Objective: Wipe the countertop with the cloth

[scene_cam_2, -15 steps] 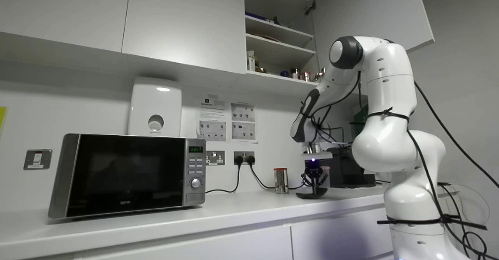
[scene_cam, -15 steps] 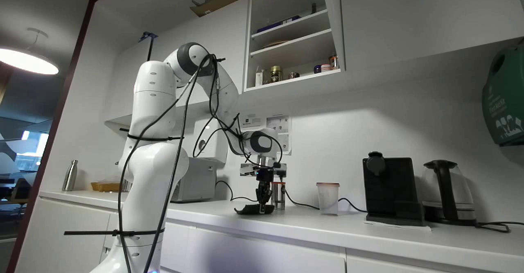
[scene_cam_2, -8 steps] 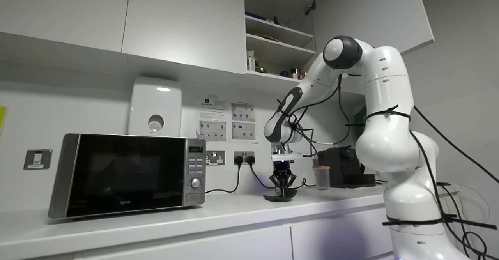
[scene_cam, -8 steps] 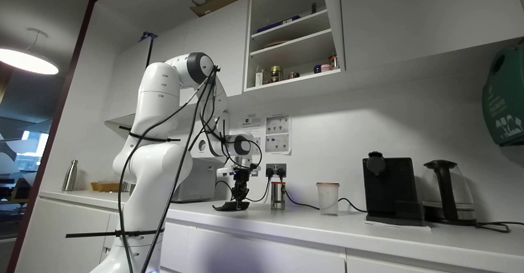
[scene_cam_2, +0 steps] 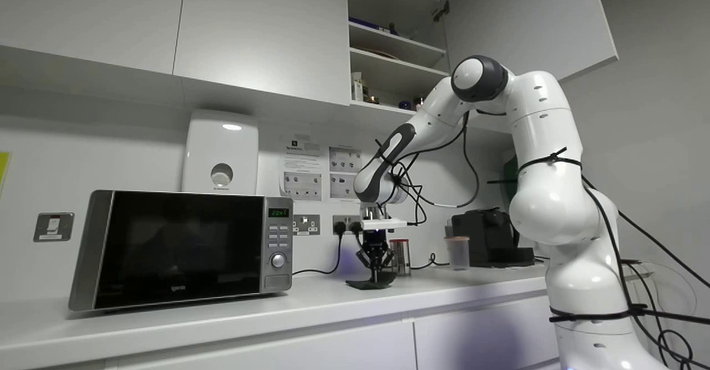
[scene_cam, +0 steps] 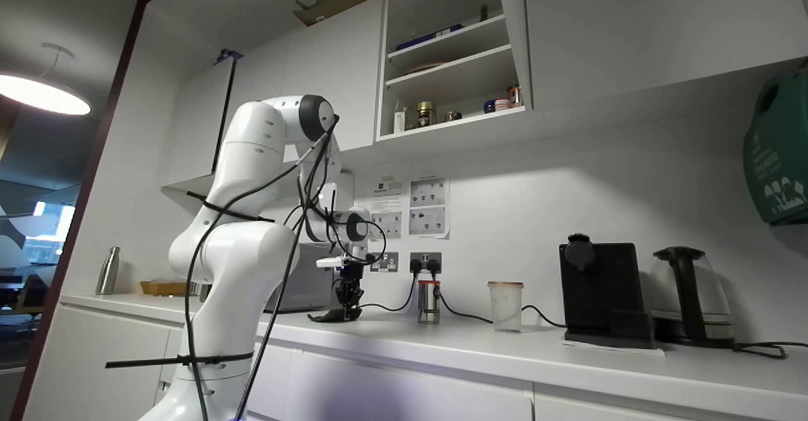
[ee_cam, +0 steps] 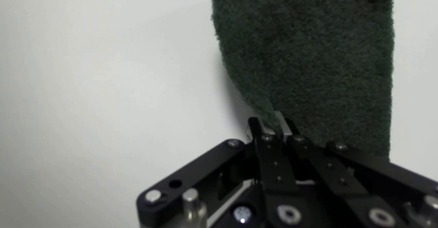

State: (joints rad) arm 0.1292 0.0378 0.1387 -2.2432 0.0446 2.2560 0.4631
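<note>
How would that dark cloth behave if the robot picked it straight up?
Probably floppy: in the wrist view, the cloth bends where the gripper pinches it. It may keep a little shape, since one end curls upward in an exterior view. It looks fuzzy, so it likely won't slip free easily.

White robot arm [scene_cam_2: 546, 209] arched, gripper [ee_cam: 274, 125] pointing down, clamped tight

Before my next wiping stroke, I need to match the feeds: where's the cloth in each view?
In an exterior view: the cloth is low, left of centre.
In an exterior view: the cloth is low, just right of centre.
Wrist view: the cloth is mostly right of centre, reaching the top edge.
Shared landmark: the tool, holding the cloth.
</note>
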